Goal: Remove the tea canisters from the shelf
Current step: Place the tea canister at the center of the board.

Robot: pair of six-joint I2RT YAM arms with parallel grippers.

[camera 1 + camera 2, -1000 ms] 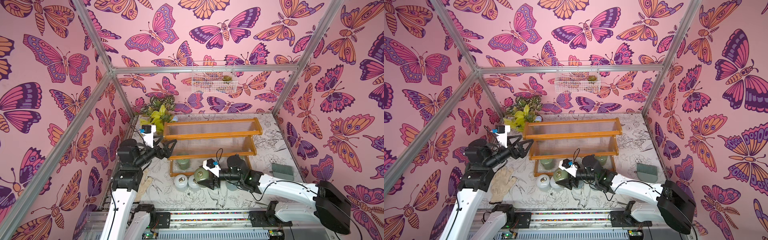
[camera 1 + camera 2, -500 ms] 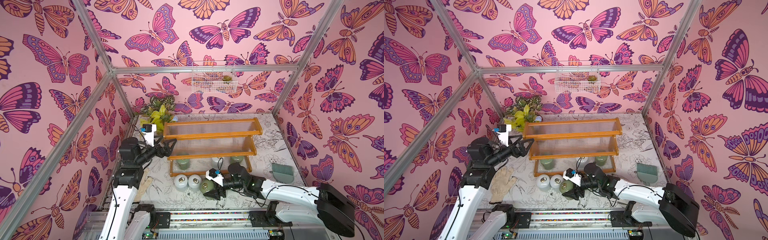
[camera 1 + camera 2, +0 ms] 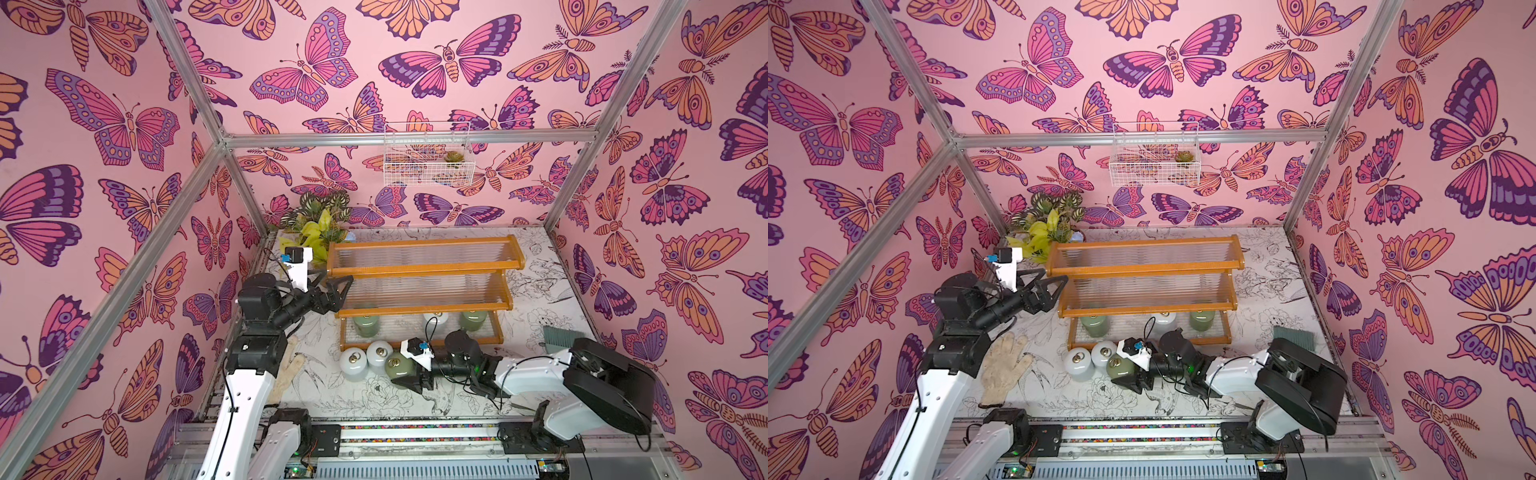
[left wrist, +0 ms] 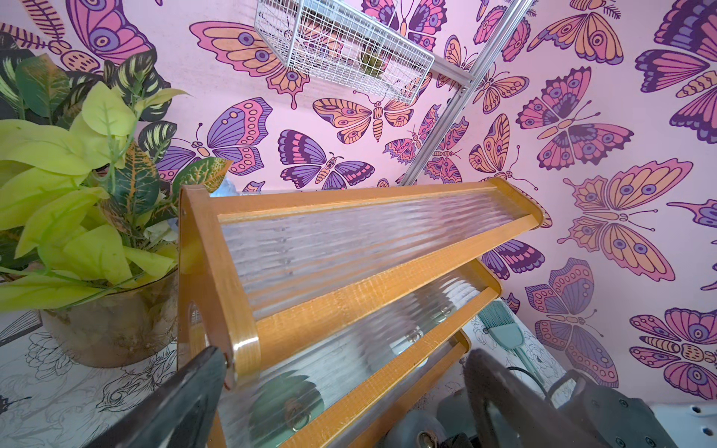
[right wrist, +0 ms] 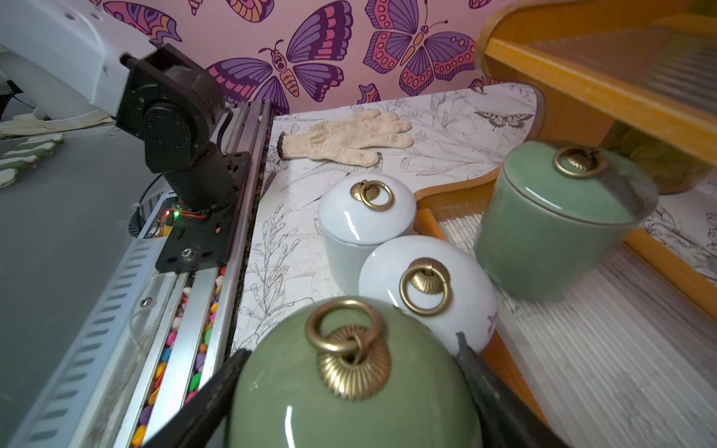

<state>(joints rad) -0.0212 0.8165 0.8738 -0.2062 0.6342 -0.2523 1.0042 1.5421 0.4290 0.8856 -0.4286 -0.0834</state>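
My right pincer (image 5: 351, 347) is clamped across an upright sage canister (image 5: 295, 407), axis vertical, low at the tabletop; just ahead stand two pale canisters (image 5: 426, 287), and beyond them the bottom tier of the shelf (image 5: 582, 89) holds three more canisters (image 3: 472, 320), mostly nearer my arm, I judge.

Staged robot test cell: butterfly-papered walls (image 3: 104, 174), aluminium frame (image 3: 316, 140), arm rail (image 3: 415, 435).

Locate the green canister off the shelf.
In both top views, the green canister sits in the jaws of the right gripper, right of two white canisters, before the shelf.
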